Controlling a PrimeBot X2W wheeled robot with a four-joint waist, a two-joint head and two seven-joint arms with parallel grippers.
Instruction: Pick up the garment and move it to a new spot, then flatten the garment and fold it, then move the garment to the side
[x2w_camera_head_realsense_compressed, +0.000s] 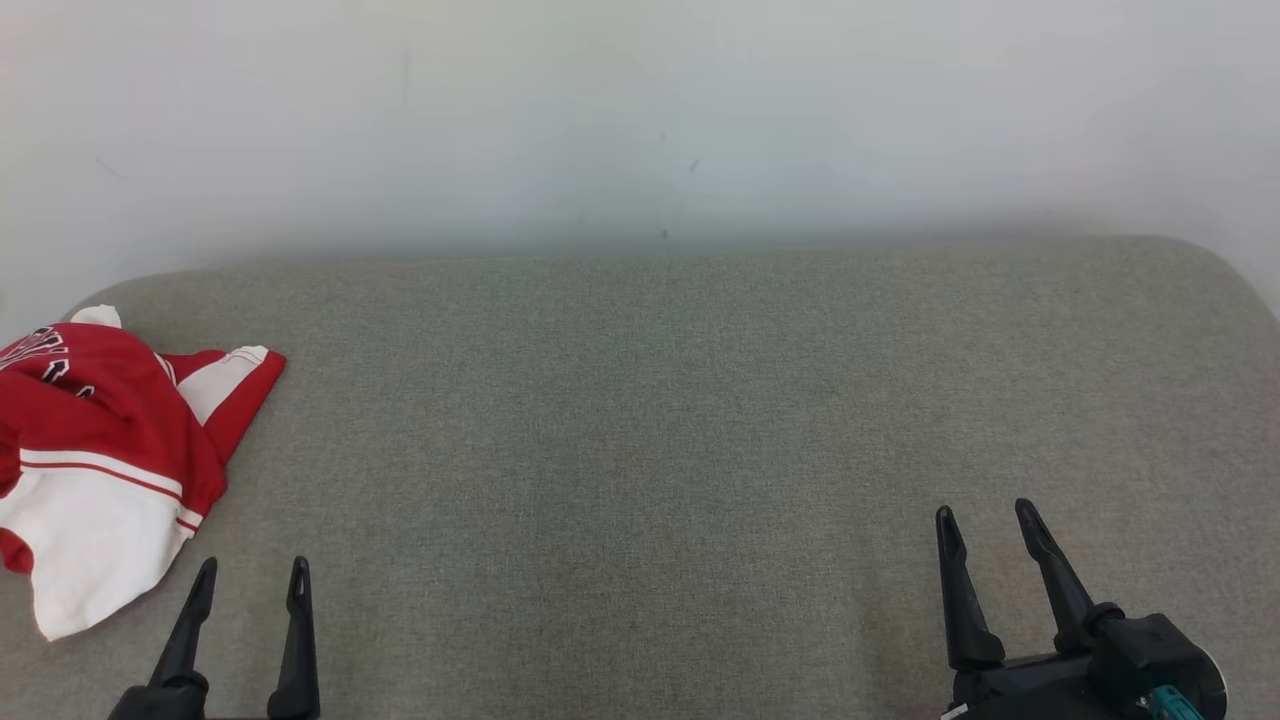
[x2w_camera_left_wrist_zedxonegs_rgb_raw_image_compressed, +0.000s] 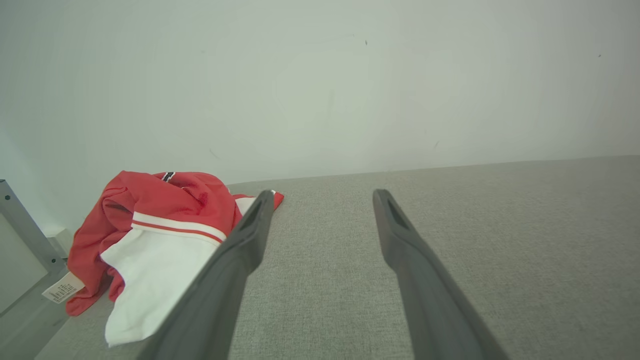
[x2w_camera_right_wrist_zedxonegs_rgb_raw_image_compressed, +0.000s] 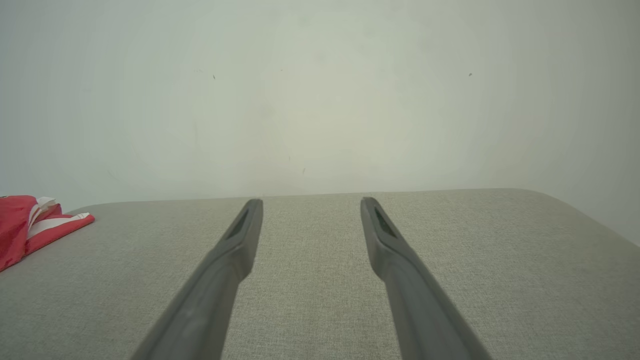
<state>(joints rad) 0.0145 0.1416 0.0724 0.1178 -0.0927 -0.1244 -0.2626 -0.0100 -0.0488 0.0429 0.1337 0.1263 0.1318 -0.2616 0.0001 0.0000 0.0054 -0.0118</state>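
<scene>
Loosely crumpled red-and-white jersey (x2w_camera_head_realsense_compressed: 100, 440) lying at fabric surface's (x2w_camera_head_realsense_compressed: 640, 450) left edge, left gripper (x2w_camera_head_realsense_compressed: 252, 566) and right gripper (x2w_camera_head_realsense_compressed: 984, 510) hovering spread, empty

The left gripper (x2w_camera_head_realsense_compressed: 252, 566) and right gripper (x2w_camera_head_realsense_compressed: 984, 508) each carried two long, matte black fingers (x2w_camera_head_realsense_compressed: 963, 590) tapering to narrow tips, an oval slot recessed near each tip. Behind the right pair sat a rounded black housing (x2w_camera_head_realsense_compressed: 1150, 650) bearing a teal fitting (x2w_camera_head_realsense_compressed: 1163, 703).
</scene>
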